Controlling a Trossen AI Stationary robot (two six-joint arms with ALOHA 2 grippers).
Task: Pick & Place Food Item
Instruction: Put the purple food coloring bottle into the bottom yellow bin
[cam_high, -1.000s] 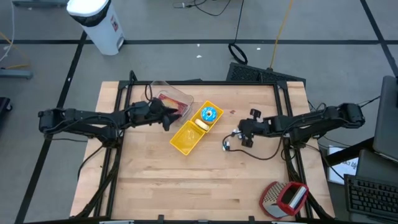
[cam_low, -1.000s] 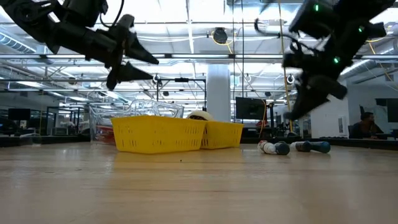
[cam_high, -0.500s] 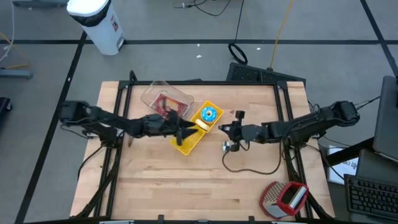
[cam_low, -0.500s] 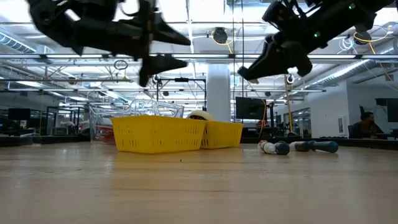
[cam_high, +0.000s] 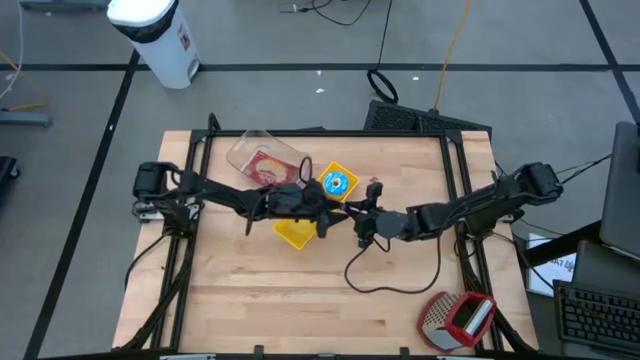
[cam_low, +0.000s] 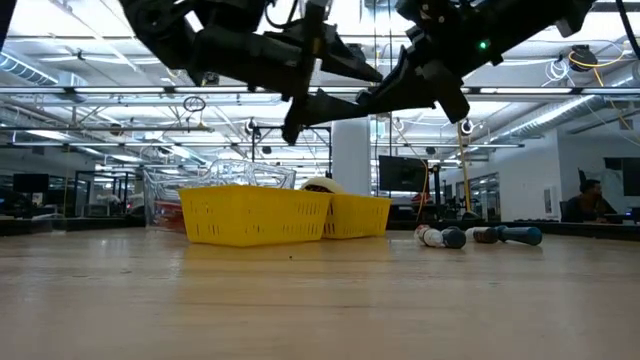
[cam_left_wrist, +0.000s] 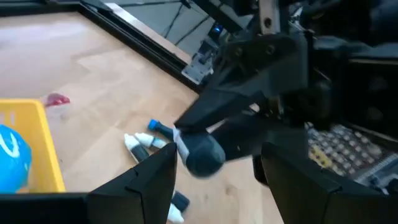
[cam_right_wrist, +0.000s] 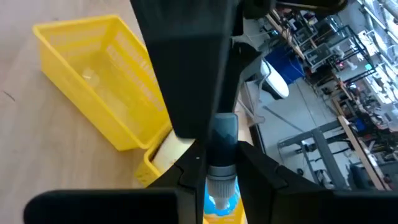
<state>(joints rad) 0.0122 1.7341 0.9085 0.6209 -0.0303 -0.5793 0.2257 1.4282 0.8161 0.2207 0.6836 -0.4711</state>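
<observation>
**A:** Wooden table (cam_high: 300, 290) from above: what sits on it?

**B:** A yellow basket (cam_high: 293, 234) near the middle, a second yellow basket beside it holding a blue round item (cam_high: 338, 182), and a clear container (cam_high: 262, 160) with red food behind them. Both arms meet over the baskets. The left gripper (cam_high: 322, 215) and right gripper (cam_high: 362, 212) are nearly touching.

**A:** And level with the table?

**B:** Both grippers hang high above the baskets, tips together. Small tubes (cam_low: 442, 237) lie on the wood to the right.

**A:** Left wrist view?

**B:** The left gripper's fingers (cam_left_wrist: 149, 177) stand wide apart, holding nothing. Straight ahead, the right gripper pinches a dark-capped tube (cam_left_wrist: 200, 154).

**A:** Right wrist view?

**B:** The right gripper's fingers are drawn close around that tube, which shows between them, with the yellow baskets below on the table.
</observation>
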